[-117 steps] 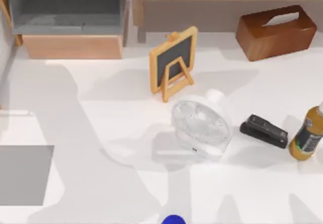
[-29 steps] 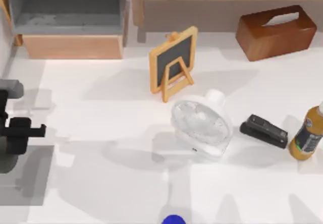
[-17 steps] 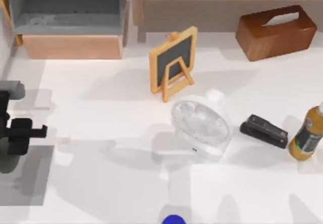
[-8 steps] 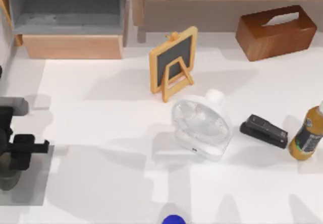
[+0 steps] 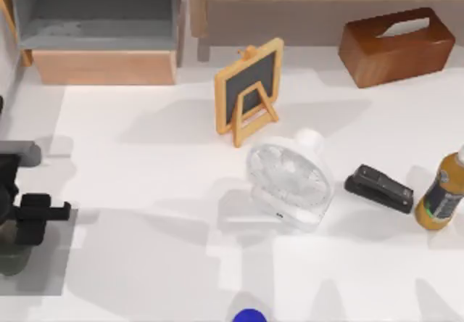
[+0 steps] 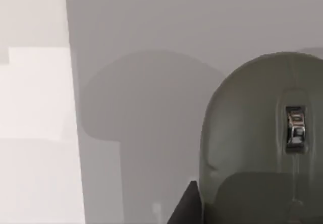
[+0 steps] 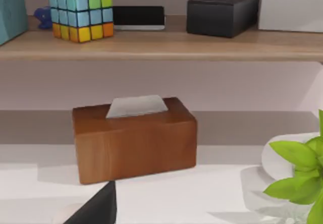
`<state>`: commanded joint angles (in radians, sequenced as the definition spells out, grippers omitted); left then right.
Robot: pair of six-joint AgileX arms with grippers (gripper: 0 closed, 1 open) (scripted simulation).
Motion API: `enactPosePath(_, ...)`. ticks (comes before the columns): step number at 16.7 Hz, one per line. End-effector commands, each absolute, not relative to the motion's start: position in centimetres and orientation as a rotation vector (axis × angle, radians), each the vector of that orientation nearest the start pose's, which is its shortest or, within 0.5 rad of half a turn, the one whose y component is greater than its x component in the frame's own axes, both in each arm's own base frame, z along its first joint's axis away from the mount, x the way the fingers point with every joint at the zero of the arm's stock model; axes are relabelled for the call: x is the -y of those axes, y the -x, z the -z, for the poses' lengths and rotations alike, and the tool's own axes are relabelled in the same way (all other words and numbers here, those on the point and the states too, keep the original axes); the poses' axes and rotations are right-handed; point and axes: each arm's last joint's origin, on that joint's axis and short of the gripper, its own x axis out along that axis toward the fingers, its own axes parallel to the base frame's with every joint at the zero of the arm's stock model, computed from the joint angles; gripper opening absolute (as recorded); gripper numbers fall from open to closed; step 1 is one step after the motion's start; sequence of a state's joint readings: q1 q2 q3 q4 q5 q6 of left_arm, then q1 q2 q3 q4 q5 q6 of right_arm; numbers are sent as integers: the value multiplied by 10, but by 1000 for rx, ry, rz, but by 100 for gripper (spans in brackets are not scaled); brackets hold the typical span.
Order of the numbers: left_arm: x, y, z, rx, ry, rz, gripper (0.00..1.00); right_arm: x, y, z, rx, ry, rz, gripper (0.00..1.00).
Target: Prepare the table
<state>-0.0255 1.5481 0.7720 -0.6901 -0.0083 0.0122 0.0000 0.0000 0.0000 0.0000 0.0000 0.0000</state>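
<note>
At nine o'clock on the white table (image 5: 167,177), the left gripper (image 5: 11,238) clamps a smooth, light, rigid computer mouse (image 6: 262,138) over the grey mat (image 5: 43,282); grip its flanks.

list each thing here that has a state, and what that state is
left gripper: over the grey mat at the table's left edge, holding a grey mouse
chalkboard easel: upright, slate blank
desk fan: tipped back
stapler: lying closed
bottle: upright
tissue box: tissue showing in its slot
</note>
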Motion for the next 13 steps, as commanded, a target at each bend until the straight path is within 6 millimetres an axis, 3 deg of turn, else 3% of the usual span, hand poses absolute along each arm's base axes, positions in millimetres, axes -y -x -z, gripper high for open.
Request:
enactPosePath(5,5,-247,-136,-1466,-34,22,98,1,-106,-160,0,0,0,100)
enactPosePath(13,5,-247,-136,-1466,-34,22,100,1,-106,-160,0,0,0,100)
